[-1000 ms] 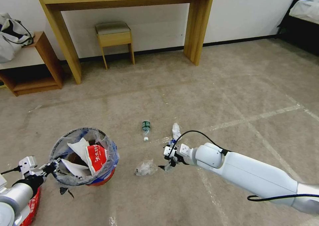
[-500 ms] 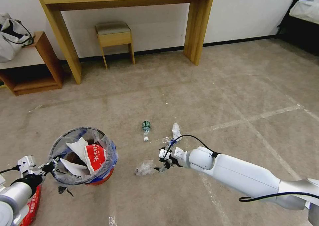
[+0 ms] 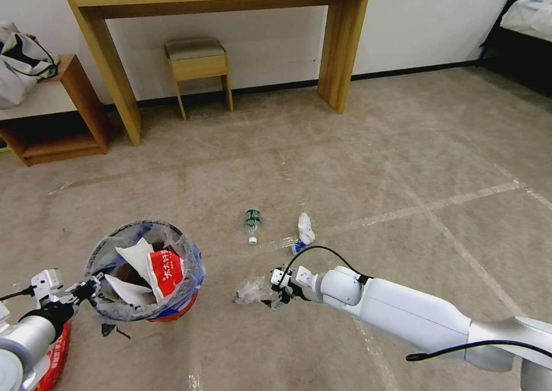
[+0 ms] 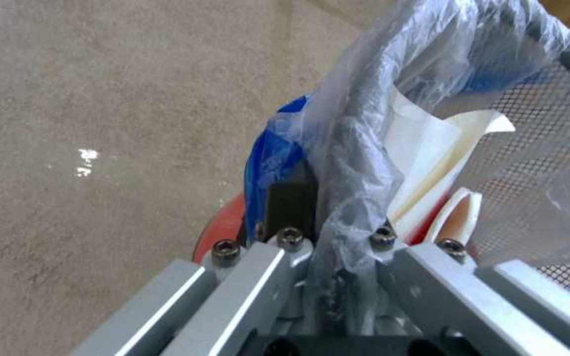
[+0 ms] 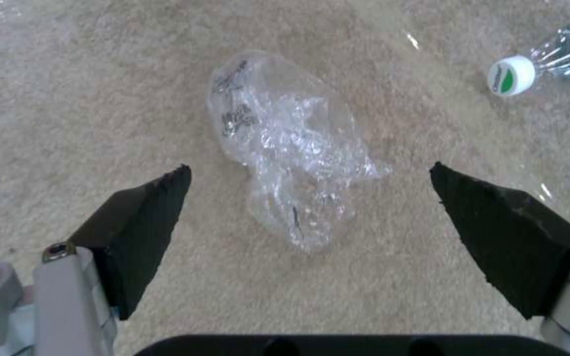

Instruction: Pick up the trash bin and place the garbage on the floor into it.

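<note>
The trash bin (image 3: 144, 270), red-based with a clear-and-blue liner, holds white paper and a red wrapper. My left gripper (image 3: 86, 290) is shut on its near rim; in the left wrist view the fingers (image 4: 292, 202) clamp the liner-covered rim (image 4: 357, 148). A crumpled piece of clear plastic garbage (image 3: 250, 290) lies on the carpet floor (image 3: 345, 178). My right gripper (image 3: 271, 293) hovers just right of it. In the right wrist view the right gripper (image 5: 308, 170) is open, its black fingers (image 5: 146, 217) on either side of the plastic (image 5: 285, 143). A green-labelled bottle (image 3: 252, 221) and crumpled white paper (image 3: 305, 227) lie beyond.
A wooden desk (image 3: 339, 46) and stool (image 3: 198, 63) stand against the far wall, with a low shelf (image 3: 63, 121) at the left. A bed (image 3: 529, 17) is at the far right. Something red (image 3: 54, 351) sits by my left arm. The bottle's cap (image 5: 510, 75) is near the right gripper.
My right gripper has moved left and down toward the clear plastic, ending close beside it. The left gripper and bin have barely shifted.
</note>
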{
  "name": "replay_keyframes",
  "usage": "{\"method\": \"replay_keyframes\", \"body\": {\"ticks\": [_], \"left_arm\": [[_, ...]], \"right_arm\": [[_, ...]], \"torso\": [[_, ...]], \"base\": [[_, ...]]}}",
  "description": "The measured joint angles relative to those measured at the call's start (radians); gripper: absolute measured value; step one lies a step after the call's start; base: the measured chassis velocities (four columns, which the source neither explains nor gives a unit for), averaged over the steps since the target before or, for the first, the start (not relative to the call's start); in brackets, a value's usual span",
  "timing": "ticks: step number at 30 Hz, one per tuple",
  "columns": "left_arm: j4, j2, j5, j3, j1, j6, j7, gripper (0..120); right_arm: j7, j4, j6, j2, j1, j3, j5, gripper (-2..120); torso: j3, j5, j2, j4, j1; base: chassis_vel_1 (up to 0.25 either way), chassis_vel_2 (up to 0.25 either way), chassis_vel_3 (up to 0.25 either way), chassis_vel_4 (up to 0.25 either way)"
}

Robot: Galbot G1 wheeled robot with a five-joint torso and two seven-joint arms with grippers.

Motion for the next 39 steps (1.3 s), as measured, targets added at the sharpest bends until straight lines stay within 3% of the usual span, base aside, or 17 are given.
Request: {"method": "replay_keyframes", "body": {"ticks": [30,39], "left_arm": [[-0.020,0.000,-0.006,-0.013,0.018,0.000,-0.001,1],[-0.018,0.001,-0.008,-0.011,0.014,0.000,-0.001,1]], "right_arm": [[-0.011,-0.220,0.101,0.188,-0.026,-0.007,-0.042,92],[-0.010,-0.254,0.113,0.201,-0.045,-0.007,-0.052,90]], "torso": [[0.000,-0.0001,0.000,0.0000,0.000],[0.000,0.0000,0.000,0.0000,0.000]], "base": [[0.000,0.000,0.000,0.000],[0.000,0.000,0.000,0.000]]}}
